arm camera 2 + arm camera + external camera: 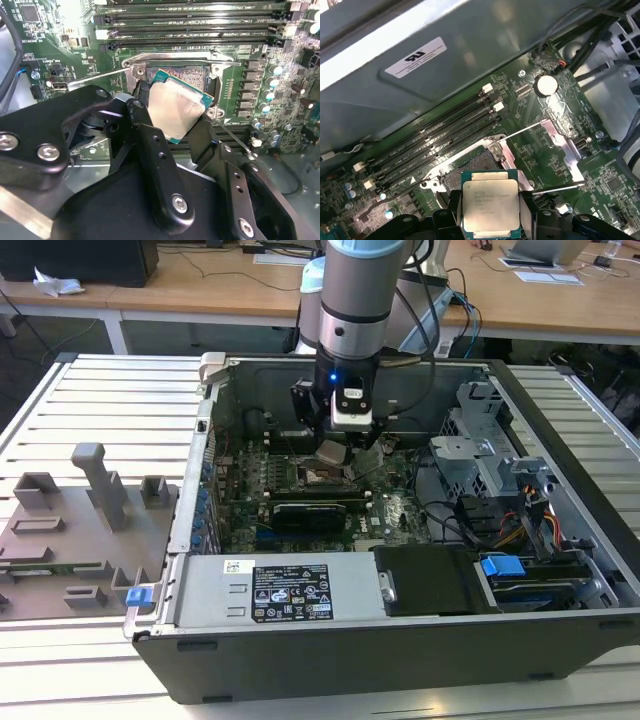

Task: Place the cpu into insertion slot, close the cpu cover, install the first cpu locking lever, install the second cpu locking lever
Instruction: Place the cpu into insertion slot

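Slatted bench (100, 400) carries the open case (400, 660); wooden benches (200, 290) stand far. Jaws clamp the cpu (489, 205) above the half-hidden slot (197, 75).

One cpu (489, 202) is counted within the gripper (490, 216), one insertion slot (467, 169) just beneath it, two lever rods (525, 130) (560, 187) beside it, and seemingly four memory slots (435, 135) beyond it.

Silver-grey arm (352, 300), blue light (333, 377), black screw-studded pincer (172, 116)

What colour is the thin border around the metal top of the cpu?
Teal green; the cpu shows it best in the first wrist view.
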{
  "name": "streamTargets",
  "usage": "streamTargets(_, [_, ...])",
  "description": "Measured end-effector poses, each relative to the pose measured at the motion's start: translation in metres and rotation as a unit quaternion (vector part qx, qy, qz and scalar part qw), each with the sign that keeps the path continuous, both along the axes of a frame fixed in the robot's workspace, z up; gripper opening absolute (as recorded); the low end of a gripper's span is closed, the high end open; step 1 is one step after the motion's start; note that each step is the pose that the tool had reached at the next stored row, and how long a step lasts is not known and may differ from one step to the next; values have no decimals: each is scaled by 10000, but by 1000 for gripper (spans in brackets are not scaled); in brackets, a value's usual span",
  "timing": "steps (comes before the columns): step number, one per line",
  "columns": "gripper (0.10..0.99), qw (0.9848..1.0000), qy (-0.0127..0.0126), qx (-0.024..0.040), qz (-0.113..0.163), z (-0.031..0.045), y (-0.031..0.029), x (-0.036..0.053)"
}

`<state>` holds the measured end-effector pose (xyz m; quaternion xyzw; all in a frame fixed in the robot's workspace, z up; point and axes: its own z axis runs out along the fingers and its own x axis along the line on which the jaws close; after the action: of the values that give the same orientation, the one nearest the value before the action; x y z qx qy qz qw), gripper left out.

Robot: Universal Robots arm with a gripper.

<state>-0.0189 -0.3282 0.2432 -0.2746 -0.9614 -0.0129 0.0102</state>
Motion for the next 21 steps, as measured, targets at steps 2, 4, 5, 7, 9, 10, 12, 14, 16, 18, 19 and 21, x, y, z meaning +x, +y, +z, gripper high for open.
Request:
streamTargets(2, [545, 9999, 0, -1, -122, -2, 0, 0])
streamTargets(4, [545, 9996, 0, -2, -272, -4, 0, 0])
streamTargets(5, [545, 9994, 0, -2, -332, -5, 0, 0])
streamTargets(7, [545, 9992, 0, -2, -401, -6, 0, 0])
streamTargets(9, [545, 9988, 0, -3, -487, -7, 0, 0])
streamTargets(10, [545, 9986, 0, -2, -528, -8, 0, 0])
streamTargets(12, [545, 9981, 0, -3, -616, -9, 0, 0])
streamTargets(14, [545, 9975, 0, -3, -706, -11, 0, 0])
streamTargets(16, [545, 9970, 0, -3, -779, -12, 0, 0])
streamTargets(18, [545, 9963, 0, -4, -854, -13, 0, 0])
streamTargets(19, [545, 9959, 0, -4, -901, -13, 0, 0])
streamTargets(21, [545, 9952, 0, -4, -974, -14, 0, 0])
